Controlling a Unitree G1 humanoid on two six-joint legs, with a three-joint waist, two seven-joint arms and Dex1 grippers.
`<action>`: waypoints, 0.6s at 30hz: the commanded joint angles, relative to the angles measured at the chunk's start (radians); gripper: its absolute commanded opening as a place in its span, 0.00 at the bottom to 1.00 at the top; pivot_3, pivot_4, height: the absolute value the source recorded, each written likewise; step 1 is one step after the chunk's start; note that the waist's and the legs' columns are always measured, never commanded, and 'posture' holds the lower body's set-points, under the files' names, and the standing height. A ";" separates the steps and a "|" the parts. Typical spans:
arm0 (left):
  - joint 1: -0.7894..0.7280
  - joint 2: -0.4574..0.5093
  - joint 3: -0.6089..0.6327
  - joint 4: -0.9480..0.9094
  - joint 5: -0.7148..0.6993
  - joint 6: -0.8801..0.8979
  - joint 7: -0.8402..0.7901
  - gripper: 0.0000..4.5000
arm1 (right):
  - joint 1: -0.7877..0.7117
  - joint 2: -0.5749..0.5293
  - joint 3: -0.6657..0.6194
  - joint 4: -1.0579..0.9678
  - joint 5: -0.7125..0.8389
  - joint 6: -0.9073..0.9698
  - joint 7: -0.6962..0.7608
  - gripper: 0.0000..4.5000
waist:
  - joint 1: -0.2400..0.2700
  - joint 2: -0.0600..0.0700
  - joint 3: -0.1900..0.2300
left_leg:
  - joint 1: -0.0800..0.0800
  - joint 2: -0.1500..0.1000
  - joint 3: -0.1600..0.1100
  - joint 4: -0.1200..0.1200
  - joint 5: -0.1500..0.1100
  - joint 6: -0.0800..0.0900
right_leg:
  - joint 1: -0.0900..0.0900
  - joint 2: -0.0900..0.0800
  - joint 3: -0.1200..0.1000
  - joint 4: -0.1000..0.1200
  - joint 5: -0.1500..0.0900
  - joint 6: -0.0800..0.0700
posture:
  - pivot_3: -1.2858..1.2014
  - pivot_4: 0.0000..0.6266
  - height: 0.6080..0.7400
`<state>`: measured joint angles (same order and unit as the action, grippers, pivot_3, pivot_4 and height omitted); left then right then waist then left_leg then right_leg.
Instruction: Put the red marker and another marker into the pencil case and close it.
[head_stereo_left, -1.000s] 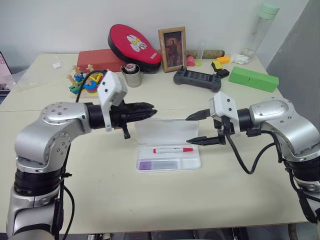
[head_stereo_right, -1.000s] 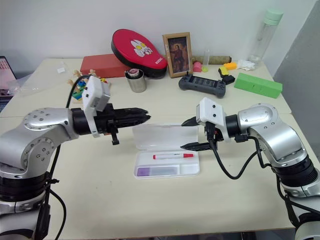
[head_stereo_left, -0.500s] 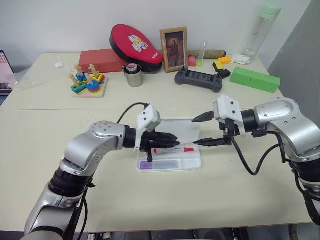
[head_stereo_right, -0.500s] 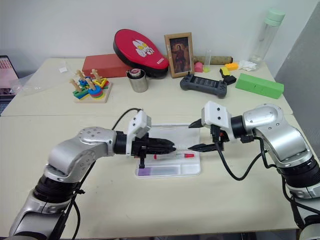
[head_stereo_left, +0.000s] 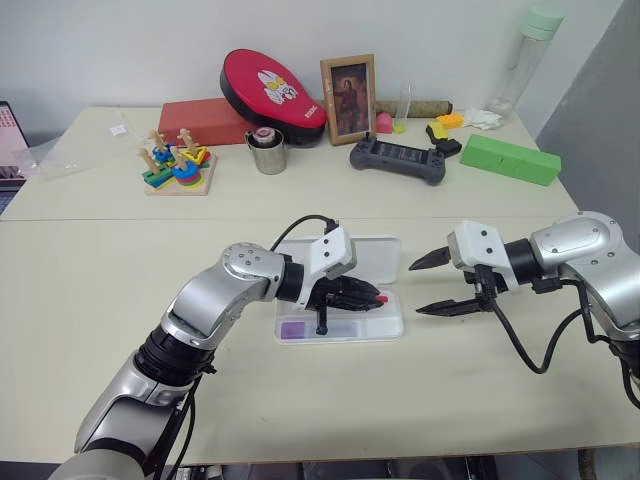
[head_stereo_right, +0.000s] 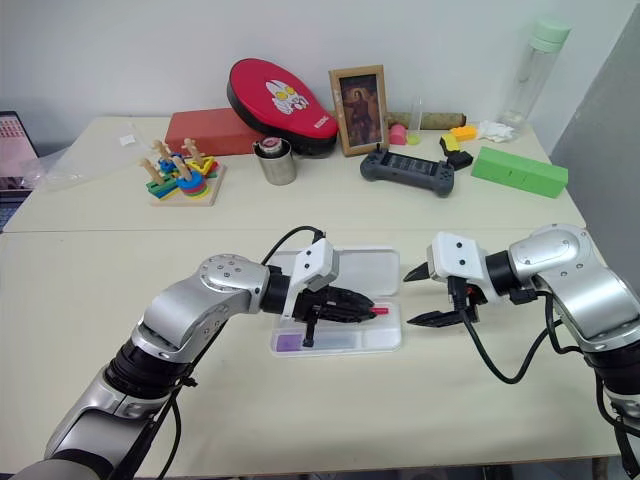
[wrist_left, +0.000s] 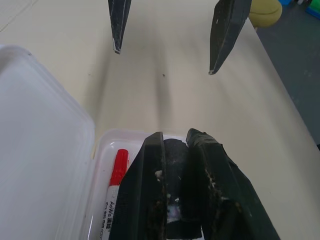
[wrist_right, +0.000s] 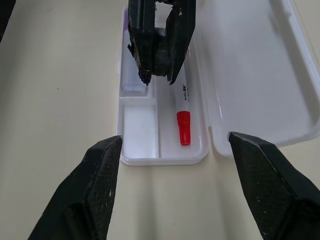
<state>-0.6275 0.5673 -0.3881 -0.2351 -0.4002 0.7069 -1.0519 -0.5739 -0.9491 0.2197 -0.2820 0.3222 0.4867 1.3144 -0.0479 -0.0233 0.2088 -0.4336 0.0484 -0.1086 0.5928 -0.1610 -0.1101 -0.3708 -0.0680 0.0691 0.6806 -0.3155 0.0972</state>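
**Item: white hinged pencil case, open, both markers aboard**

Location: the pencil case (head_stereo_left: 340, 325) is lying open on the tabletop (head_stereo_left: 300, 400), its lid (head_stereo_left: 375, 258) folded flat behind the tray. The red marker (wrist_right: 183, 115) is resting in the long rear compartment, red cap pointing toward the right tool. The purple-capped marker (head_stereo_left: 296, 329) is being seen at the left end of the front compartment, partly covered by the left arm.

Left tool (head_stereo_left: 372, 299): poised over the tray with its two black fingers nearly together; nothing is being held between them.

Right tool (head_stereo_left: 424, 288): hovering just beside the tray's right end, jaws spread wide, empty.

Handling, judged: the case is thin moulded plastic, light, rigid but somewhat springy, smooth and likely to slide on the tabletop if pushed sideways. The lid is best taken at its free long edge, away from the hinge, and swung over while the tray is being steadied at one end. The markers are light, round and prone to rolling; the dividers are keeping them in place.

Markings: small dark print is running along the red marker's white barrel; in the left wrist view it appears to begin "AoW", the rest being unreadable.
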 joint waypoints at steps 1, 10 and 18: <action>0.005 -0.002 -0.023 -0.053 0.036 -0.019 0.013 0.10 | -0.005 -0.013 -0.029 -0.023 -0.007 -0.015 0.000 0.78 | 0.000 0.000 0.000 | 0.000 0.000 0.000 0.000 0.000 0.000 | 0.000 0.000 0.000 0.000 0.000 0.000 | 0.52 0.24 1.00; 0.018 -0.055 -0.036 -0.040 0.061 -0.023 0.041 0.40 | -0.012 0.000 -0.025 -0.020 -0.013 -0.009 -0.006 0.78 | 0.001 0.000 0.000 | 0.000 0.000 0.000 0.000 0.000 0.000 | 0.000 0.000 0.000 0.000 0.000 0.000 | 0.52 0.24 1.00; 0.012 -0.079 -0.020 -0.037 0.056 -0.022 0.038 0.71 | -0.016 0.010 -0.023 -0.014 -0.016 -0.004 -0.012 0.78 | 0.001 0.000 0.000 | 0.000 0.000 0.000 0.000 0.000 0.000 | 0.000 0.000 0.000 0.000 0.000 0.000 | 0.52 0.24 1.00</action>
<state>-0.6057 0.4944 -0.4288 -0.2550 -0.3337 0.6940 -1.0121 -0.5730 -0.9388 0.2196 -0.2814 0.3026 0.4870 1.3058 -0.0466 -0.0233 0.2087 -0.4335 0.0484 -0.1088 0.5931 -0.1610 -0.1101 -0.3705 -0.0680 0.0689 0.6806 -0.3154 0.0973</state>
